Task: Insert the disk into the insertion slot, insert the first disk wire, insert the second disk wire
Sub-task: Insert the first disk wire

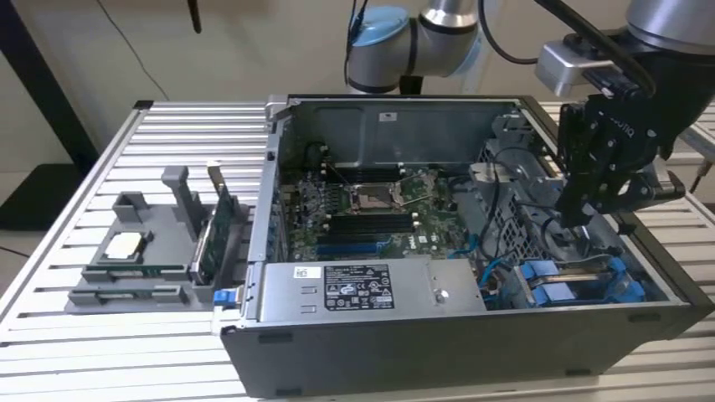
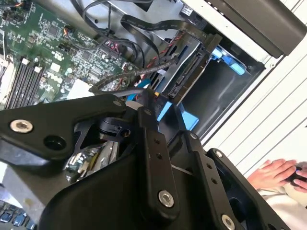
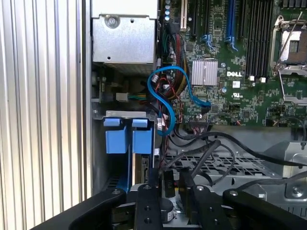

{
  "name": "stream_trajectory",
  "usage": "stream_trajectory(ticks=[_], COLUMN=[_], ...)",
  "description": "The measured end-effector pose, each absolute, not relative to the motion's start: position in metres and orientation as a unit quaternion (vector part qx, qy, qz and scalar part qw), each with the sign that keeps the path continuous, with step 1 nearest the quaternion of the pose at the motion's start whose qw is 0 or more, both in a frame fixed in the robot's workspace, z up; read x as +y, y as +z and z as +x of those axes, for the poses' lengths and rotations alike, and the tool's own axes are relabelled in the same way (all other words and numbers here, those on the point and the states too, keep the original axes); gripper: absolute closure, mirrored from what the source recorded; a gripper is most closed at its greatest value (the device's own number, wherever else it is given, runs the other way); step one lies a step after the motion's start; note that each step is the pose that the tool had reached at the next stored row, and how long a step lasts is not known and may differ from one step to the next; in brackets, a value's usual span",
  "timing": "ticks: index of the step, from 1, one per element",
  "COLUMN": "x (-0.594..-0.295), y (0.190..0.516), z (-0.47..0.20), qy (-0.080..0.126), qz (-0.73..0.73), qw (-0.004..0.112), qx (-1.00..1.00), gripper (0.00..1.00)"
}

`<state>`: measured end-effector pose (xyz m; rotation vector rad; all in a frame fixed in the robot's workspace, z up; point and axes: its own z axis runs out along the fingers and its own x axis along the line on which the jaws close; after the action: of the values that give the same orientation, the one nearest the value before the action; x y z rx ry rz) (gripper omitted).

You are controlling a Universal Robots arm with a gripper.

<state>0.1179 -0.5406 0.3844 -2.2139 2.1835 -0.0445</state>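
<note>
The fingers (image 3: 144, 203) are narrow, closing on a black wire plug (image 3: 169, 184) near the disk (image 2: 192, 72). The disk sits in the slot (image 1: 564, 283) at the case's (image 1: 447, 352) near right corner, with walls and cables (image 3: 230, 141) close around.

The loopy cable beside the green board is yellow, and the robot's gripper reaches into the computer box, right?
No, the loopy cable is blue, as the first wrist view shows. It is beside the green board, and the gripper does reach into the computer box.

The claw (image 2: 144, 108) hangs close to the disk (image 2: 189, 69), black cables (image 2: 139, 28) just beyond it. A person's hand (image 2: 277, 172) rests well aside.
</note>
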Motion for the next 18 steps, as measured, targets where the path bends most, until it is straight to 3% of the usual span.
stream_trajectory(ticks=[2,18], x=[-0.5406,-0.5409], y=[0.3840,0.3806], z=[0.1179,0.1183], qy=[-0.014,-0.015], qz=[-0.712,-0.712], qw=[0.016,0.016], qx=[0.702,0.702], gripper=[0.78,0.81])
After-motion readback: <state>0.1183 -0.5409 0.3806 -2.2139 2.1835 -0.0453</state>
